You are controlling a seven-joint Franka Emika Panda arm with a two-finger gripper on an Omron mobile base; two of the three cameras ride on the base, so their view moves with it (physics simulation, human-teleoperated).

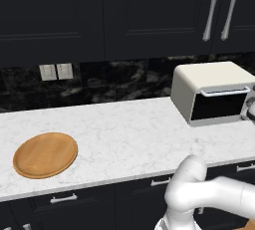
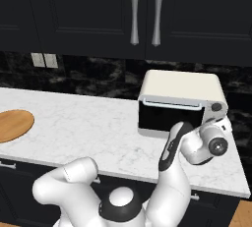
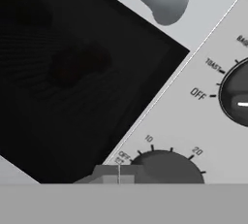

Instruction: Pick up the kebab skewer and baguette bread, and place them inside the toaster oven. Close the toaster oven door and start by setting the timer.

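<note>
The toaster oven (image 1: 187,87) is a cream-white box with a rounded top, standing upright at the far right of the tabletop. The toaster oven door (image 1: 219,105), dark glass with a silver bar handle along its top edge, is closed.

White marble counter (image 1: 124,134), wooden plate (image 1: 45,155) at left, toaster oven (image 1: 211,92) at right, seemingly shut

Both base views look forward and down over the counter (image 1: 124,129) from behind, sharing the toaster oven (image 1: 199,82) and wooden plate (image 1: 45,154). The hand view sits close against the oven's front, rolled, timer dial (image 3: 167,167) at 6 o'clock.
</note>
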